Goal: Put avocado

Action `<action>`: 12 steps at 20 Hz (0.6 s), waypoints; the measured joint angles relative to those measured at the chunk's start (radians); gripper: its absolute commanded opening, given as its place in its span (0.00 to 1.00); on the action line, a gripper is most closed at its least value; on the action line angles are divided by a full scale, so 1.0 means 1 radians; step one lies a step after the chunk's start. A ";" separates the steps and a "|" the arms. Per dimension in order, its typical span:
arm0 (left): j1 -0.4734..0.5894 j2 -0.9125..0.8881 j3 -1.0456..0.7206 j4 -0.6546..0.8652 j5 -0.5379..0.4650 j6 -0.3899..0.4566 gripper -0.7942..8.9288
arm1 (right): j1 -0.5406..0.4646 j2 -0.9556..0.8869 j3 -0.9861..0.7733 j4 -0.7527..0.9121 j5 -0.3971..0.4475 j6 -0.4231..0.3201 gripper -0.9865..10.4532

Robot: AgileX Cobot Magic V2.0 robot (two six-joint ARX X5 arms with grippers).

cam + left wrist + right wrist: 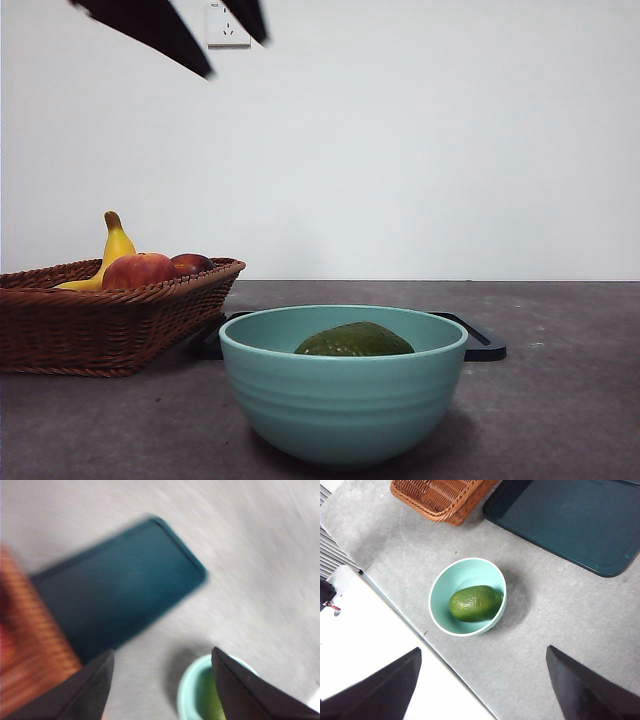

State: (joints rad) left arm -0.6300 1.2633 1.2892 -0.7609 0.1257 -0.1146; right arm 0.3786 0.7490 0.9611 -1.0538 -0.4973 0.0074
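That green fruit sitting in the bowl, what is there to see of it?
The avocado is dark green and oval, with dull, finely pebbled skin and no visible cuts. It lies on its side inside the pale turquoise bowl, resting on the bottom and leaning toward one wall. From the front only its rounded top shows above the rim. Nothing else touches it; both pairs of jaws are well above and apart from it.

A pale teal bowl (343, 400) stands on the grey worktop (560, 400), nearest the front camera. Behind it lies a flat dark tray (570, 520) with a raised rim. Beside the tray sits a brown wicker basket (100, 320) holding a yellow banana (112, 250) and red apples (140, 270). A white wall socket (228, 25) is mounted on the wall behind.
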 measured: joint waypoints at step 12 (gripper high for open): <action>0.122 -0.428 -0.407 -0.098 0.323 -0.005 0.40 | 0.000 0.105 0.000 0.042 0.000 0.000 0.43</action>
State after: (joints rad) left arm -0.5079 0.8349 0.8818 -0.8585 0.4484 -0.1196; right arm 0.3786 0.8543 0.9615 -1.0119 -0.4973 0.0074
